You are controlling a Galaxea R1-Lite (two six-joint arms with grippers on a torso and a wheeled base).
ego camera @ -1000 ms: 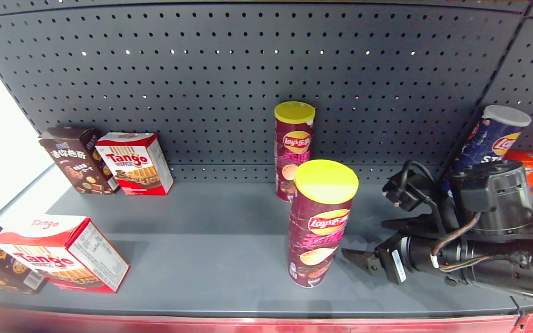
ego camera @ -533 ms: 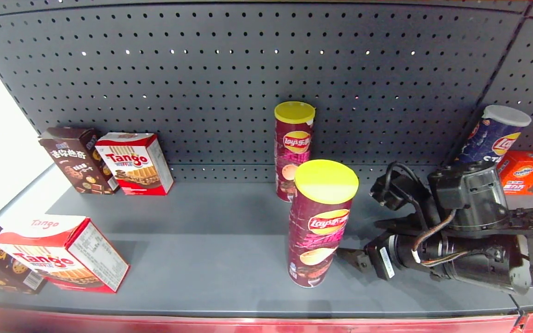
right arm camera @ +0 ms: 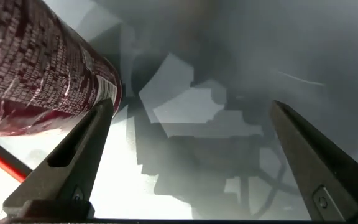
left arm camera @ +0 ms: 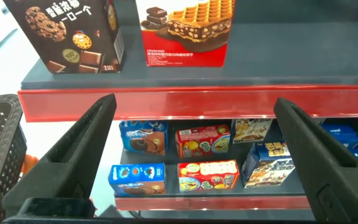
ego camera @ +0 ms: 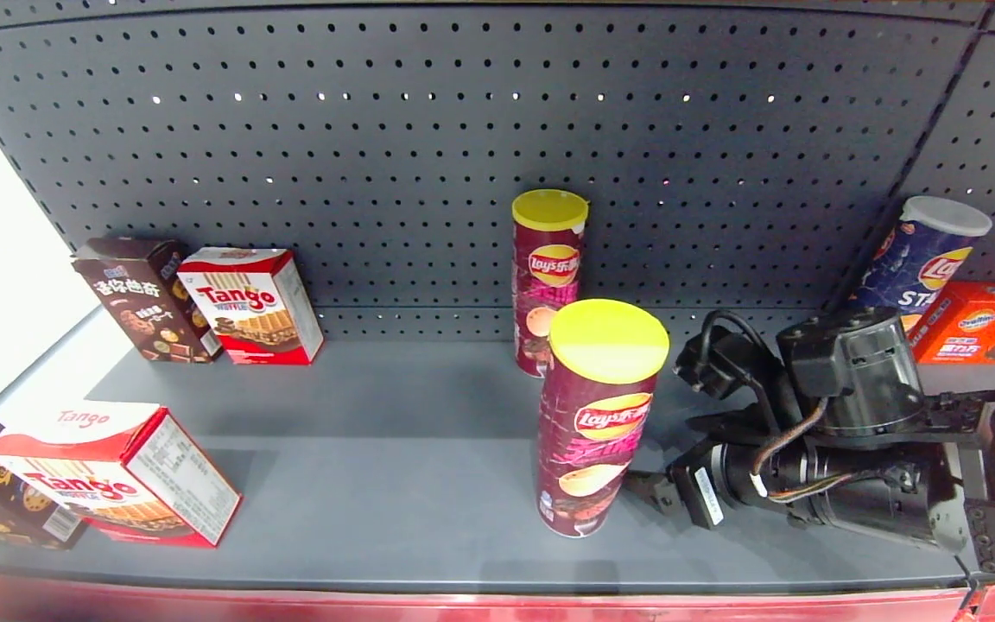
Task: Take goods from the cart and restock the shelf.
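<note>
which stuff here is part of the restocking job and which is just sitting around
Job: front yellow-lidded chip can; right gripper, open beside it; grey shelf.

Just there: rear chip can; blue chip can; back wafer box; front wafer box; brown cookie box; orange box.

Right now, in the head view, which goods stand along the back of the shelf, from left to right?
dark brown cookie box → red-and-white wafer box → rear maroon chip can → blue chip can → orange snack box
</note>
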